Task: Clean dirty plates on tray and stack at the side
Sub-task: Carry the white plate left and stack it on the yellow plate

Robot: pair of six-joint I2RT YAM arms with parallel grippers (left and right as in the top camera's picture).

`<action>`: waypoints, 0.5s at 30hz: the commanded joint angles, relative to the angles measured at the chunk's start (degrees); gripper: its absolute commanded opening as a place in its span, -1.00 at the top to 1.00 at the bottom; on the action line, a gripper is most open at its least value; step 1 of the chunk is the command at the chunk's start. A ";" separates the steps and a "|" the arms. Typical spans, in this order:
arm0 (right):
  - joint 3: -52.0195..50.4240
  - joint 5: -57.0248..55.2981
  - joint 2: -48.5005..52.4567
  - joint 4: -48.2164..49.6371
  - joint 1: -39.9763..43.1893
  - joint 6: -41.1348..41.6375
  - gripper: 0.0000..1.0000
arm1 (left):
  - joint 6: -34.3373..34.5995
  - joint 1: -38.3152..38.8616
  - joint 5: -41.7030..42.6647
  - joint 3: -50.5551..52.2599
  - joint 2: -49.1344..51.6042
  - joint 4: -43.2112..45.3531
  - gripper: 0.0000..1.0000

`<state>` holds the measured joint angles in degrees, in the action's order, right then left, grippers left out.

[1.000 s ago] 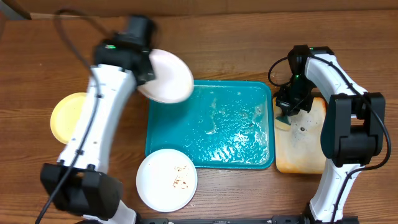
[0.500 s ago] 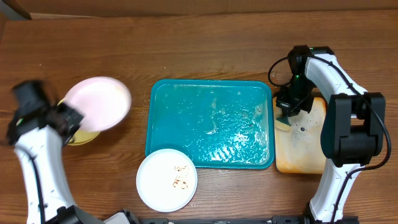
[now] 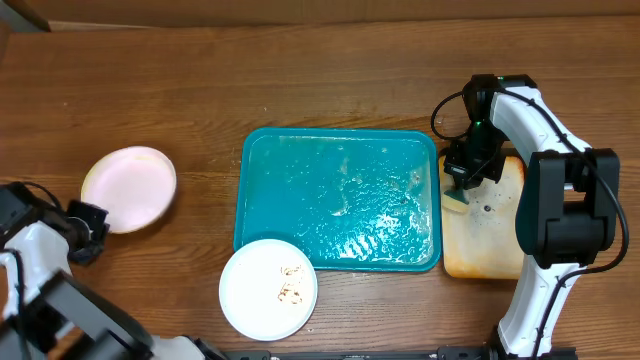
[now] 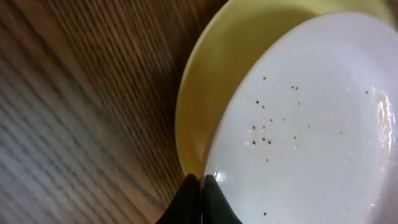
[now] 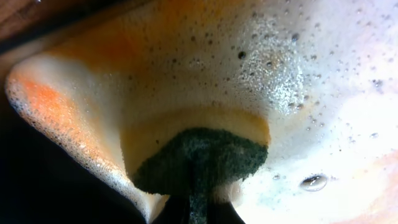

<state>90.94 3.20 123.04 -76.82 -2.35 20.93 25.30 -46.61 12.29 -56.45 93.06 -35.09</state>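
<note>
A white plate (image 3: 132, 186) is held just above the pale yellow plate (image 3: 87, 180) at the far left of the table. My left gripper (image 3: 96, 224) is shut on the white plate's near rim. The left wrist view shows the jaws (image 4: 202, 182) pinched on that rim, small dark specks on the white plate (image 4: 311, 137), and the yellow plate (image 4: 208, 87) under it. A second white plate (image 3: 268, 288) with brown smears sits at the front left corner of the wet teal tray (image 3: 340, 170). My right gripper (image 3: 463, 182) is shut on a green and yellow sponge (image 5: 199, 155).
A smaller tray (image 3: 495, 250) of orange-stained cream foam (image 5: 186, 68) stands right of the teal tray, and the sponge (image 3: 455, 198) rests in it. Bare wooden table lies behind and left of the trays.
My left arm carried the white plate from the teal tray's back left corner to the far left and is lowering it onto the yellow plate. The right arm has not moved.
</note>
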 commanded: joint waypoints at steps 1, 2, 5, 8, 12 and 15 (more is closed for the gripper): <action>-0.13 0.35 -1.44 -0.48 -0.13 -0.37 0.92 | -0.15 0.02 1.49 0.57 5.42 2.10 0.92; -0.13 0.33 -1.44 -0.61 -0.13 -0.37 0.92 | 0.11 0.02 1.25 0.55 6.12 2.56 0.92; -0.13 0.33 -1.44 -0.68 -0.13 -0.37 0.92 | 0.22 0.02 1.16 0.52 6.97 3.78 0.92; -0.13 0.35 -1.44 -0.66 -0.13 -0.37 0.92 | 0.24 0.02 -0.15 -0.22 6.95 4.48 0.92; -0.13 0.33 -1.44 -0.66 -0.13 -0.37 0.92 | 0.24 0.02 -0.48 -2.01 6.95 3.93 0.90; -0.13 0.33 -1.44 -0.55 -0.13 -0.37 0.92 | 0.24 0.26 -0.44 -3.37 6.95 2.93 0.00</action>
<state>90.94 3.18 123.04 -77.52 -2.35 20.88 25.32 -46.61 12.43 -57.23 99.31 -31.64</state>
